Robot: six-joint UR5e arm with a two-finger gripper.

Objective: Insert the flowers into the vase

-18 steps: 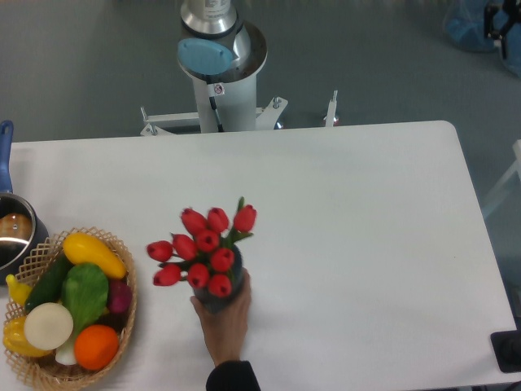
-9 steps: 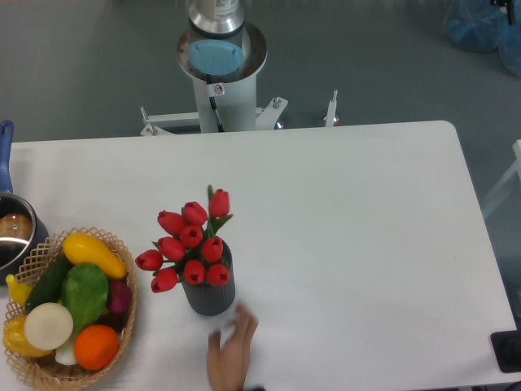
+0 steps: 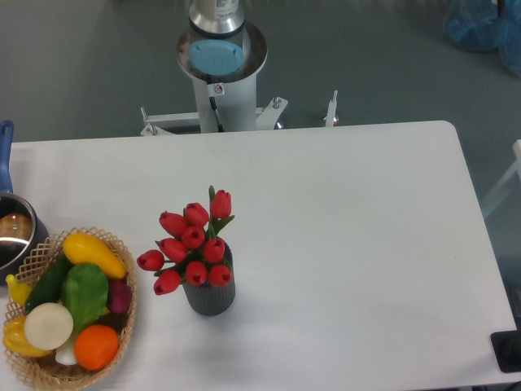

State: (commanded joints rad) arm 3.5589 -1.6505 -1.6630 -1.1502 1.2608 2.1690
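White desk (image 3: 342, 212): flowers (image 3: 191, 248) stand in the vase (image 3: 210, 292) near its front edge; I'd grip the soft stems low; gripper unseen.

the vase (image 3: 210, 295) is set upright on the table (image 3: 358, 244), left of the middle and toward the near edge. the flowers (image 3: 190, 243) are held in its mouth, with the heads spread above it and to its left. a basket (image 3: 122, 281) of vegetables is placed to the left of the vase, near it but apart, at the near left corner. a pot (image 3: 15, 236) is found behind the basket, at the left edge. the arm's base (image 3: 220, 65) is mounted behind the far edge of the table.
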